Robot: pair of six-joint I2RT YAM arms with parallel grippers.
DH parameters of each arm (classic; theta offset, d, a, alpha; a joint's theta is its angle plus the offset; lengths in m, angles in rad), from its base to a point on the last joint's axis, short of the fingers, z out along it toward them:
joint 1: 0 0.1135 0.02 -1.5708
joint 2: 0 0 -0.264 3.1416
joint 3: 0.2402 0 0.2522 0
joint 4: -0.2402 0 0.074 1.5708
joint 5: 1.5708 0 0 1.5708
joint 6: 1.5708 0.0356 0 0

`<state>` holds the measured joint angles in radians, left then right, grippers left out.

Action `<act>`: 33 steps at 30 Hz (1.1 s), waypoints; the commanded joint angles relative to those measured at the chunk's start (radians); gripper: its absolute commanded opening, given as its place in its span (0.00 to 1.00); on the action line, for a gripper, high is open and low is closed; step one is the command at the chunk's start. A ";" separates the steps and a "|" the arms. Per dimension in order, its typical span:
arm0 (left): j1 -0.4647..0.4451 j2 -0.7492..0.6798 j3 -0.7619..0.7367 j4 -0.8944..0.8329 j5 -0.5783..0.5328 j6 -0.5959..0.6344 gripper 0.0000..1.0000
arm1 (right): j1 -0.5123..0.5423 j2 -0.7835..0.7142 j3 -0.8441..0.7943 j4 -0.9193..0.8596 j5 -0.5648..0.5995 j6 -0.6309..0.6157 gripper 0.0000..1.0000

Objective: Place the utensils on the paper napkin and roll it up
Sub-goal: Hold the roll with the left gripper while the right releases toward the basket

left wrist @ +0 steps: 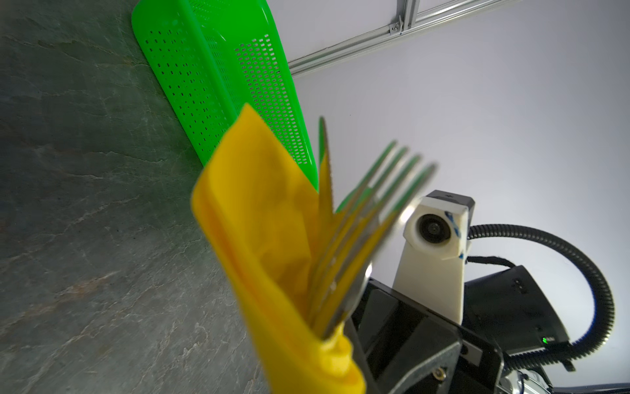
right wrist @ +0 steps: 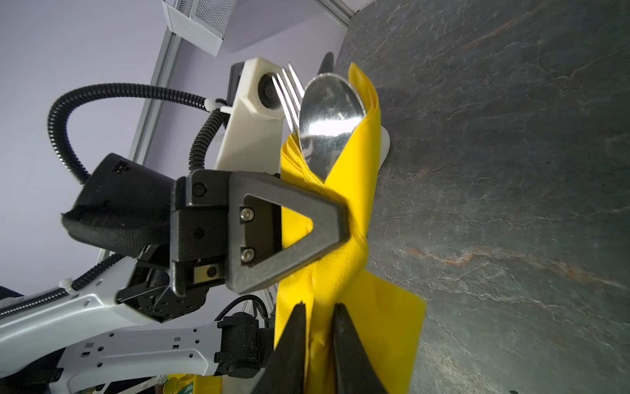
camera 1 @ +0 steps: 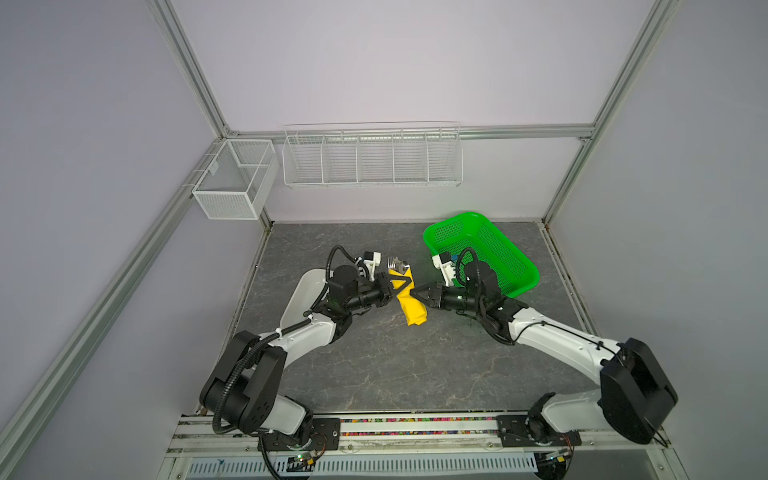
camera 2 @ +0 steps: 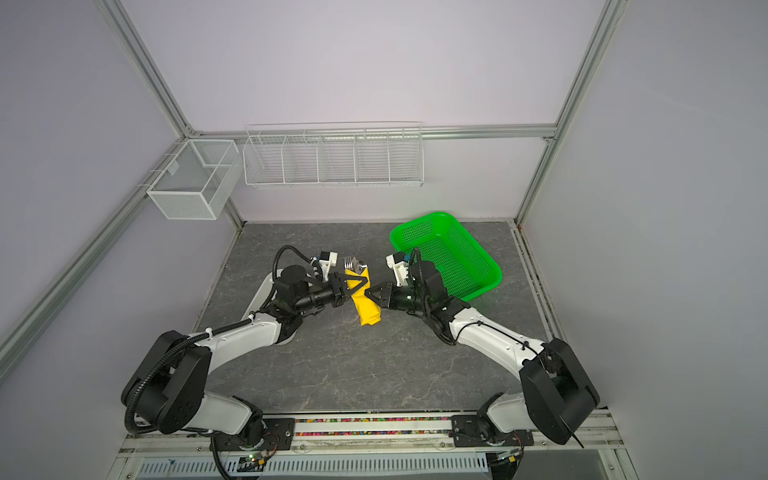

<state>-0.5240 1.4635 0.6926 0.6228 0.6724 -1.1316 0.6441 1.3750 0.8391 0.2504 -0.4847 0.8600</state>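
While near basket (camera 1: 468, 216), napkin (camera 1: 412, 308) mid-table.

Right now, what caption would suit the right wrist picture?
Left gripper clamps the yellow napkin wrapped around a spoon and fork; right gripper straddles its tail.

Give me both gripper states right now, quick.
Left gripper: closed on the paper napkin wrapped around the utensils.
Right gripper: jaws slightly apart either side of the paper napkin; grip cannot be told.

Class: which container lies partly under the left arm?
The white tray; the green basket sits by the right arm, while the wire rack and mesh box are wall-mounted.
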 commanded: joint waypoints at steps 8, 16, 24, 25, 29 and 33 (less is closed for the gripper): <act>0.000 -0.082 0.027 -0.018 -0.016 0.132 0.03 | -0.014 -0.183 0.097 -0.253 0.149 -0.122 0.53; -0.001 -0.128 0.065 -0.147 -0.050 0.231 0.03 | -0.003 -0.246 0.178 -0.441 0.198 -0.258 0.52; -0.001 -0.165 0.072 -0.184 -0.094 0.261 0.02 | 0.105 -0.148 0.293 -0.603 0.324 -0.365 0.53; -0.001 -0.166 0.072 -0.186 -0.095 0.265 0.02 | 0.124 -0.132 0.308 -0.611 0.348 -0.379 0.54; 0.000 -0.174 0.074 -0.189 -0.103 0.265 0.02 | 0.192 -0.096 0.343 -0.614 0.455 -0.428 0.58; -0.001 -0.191 0.078 -0.206 -0.118 0.272 0.02 | 0.249 -0.090 0.342 -0.574 0.526 -0.509 0.59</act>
<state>-0.5240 1.3064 0.7280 0.4068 0.5720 -0.8772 0.8688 1.2839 1.1610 -0.3367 -0.0479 0.4427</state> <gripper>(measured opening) 0.077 0.587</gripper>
